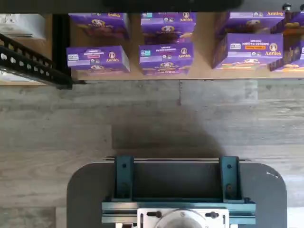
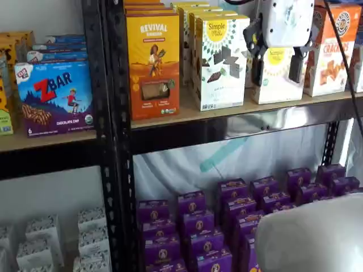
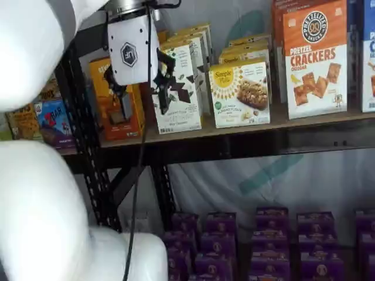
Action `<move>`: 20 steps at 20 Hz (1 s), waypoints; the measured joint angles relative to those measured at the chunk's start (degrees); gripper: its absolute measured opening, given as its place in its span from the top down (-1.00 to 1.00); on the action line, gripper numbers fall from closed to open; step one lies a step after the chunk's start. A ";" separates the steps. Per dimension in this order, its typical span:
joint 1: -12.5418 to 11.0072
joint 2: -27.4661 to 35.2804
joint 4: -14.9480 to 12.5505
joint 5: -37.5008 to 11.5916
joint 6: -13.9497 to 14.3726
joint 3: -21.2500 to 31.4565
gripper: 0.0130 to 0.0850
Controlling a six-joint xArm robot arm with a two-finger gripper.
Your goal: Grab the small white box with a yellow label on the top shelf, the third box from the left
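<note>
The small white box [image 2: 276,85] with its round yellow label stands on the top shelf [image 2: 187,117], between a taller white box and an orange-and-white cracker box. It also shows in a shelf view [image 3: 240,93] with a cookie picture on its front. My gripper [image 2: 276,78] hangs in front of the shelf, its two black fingers plainly apart and nothing between them. In a shelf view my gripper [image 3: 140,100] stands out from the rack, short of the boxes. The wrist view shows neither the box nor the fingers.
A taller white box with chocolate squares [image 2: 221,56] and an orange Revival box [image 2: 153,56] stand to the left, the pretzel cracker box [image 3: 313,58] to the right. Purple boxes [image 1: 166,57] fill the lower level. A black rack upright [image 2: 110,141] separates the Z Bar boxes [image 2: 54,96] from the Revival box.
</note>
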 joint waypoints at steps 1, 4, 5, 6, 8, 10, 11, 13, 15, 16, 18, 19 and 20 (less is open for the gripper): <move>-0.29 -0.42 0.30 -0.73 -0.17 0.39 -1.00; -1.53 -1.50 1.59 -2.48 -0.92 1.31 -1.00; -1.76 -1.58 1.82 -2.60 -1.07 1.36 -1.00; -1.80 -1.59 1.86 -2.59 -1.13 1.36 -1.00; -1.89 -1.60 1.85 -2.48 -1.23 1.37 -1.00; -1.98 -1.62 1.68 -2.42 -1.38 1.45 -1.00; -2.01 -1.69 1.46 -2.59 -1.49 1.57 -1.00; -2.01 -1.76 0.45 -3.40 -1.91 1.90 -1.00; -2.87 -1.64 -0.43 -4.61 -3.03 2.06 -1.00; -3.25 -1.48 -1.00 -5.30 -3.61 2.13 -1.00; -4.03 -1.15 -2.01 -6.97 -4.68 2.32 -1.00; -4.73 -0.76 -2.27 -7.82 -5.42 2.32 -1.00; -5.29 -0.43 -2.26 -8.26 -5.96 2.24 -1.00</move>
